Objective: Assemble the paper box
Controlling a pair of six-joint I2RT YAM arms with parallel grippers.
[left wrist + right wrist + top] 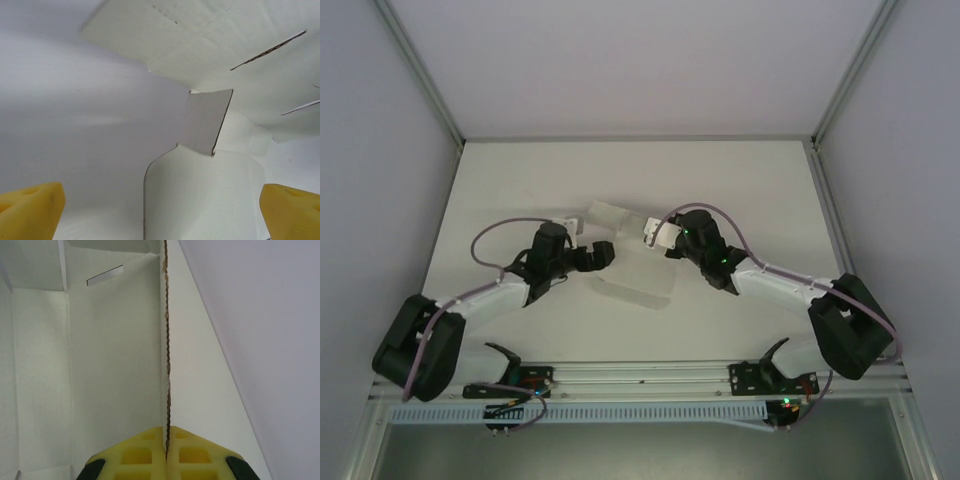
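The paper box (pixel 645 275) is an off-white die-cut cardboard piece lying partly folded on the table between the two arms. My left gripper (pixel 605 256) sits at its left side. In the left wrist view the yellow fingertips (pixel 31 210) stand wide apart, and a rounded flap of the paper box (pixel 200 195) lies between them, untouched. A small flap stands up beyond it. My right gripper (pixel 656 236) is at the box's far right part. In the right wrist view its pads (pixel 145 457) are shut on the corrugated edge of an upright wall of the paper box (pixel 115 365).
The white table (pixel 520 190) is walled by grey side panels and aluminium posts. A rail with the two arm bases (pixel 640 380) runs along the near edge. Slits and fold lines mark the box's panels in both wrist views.
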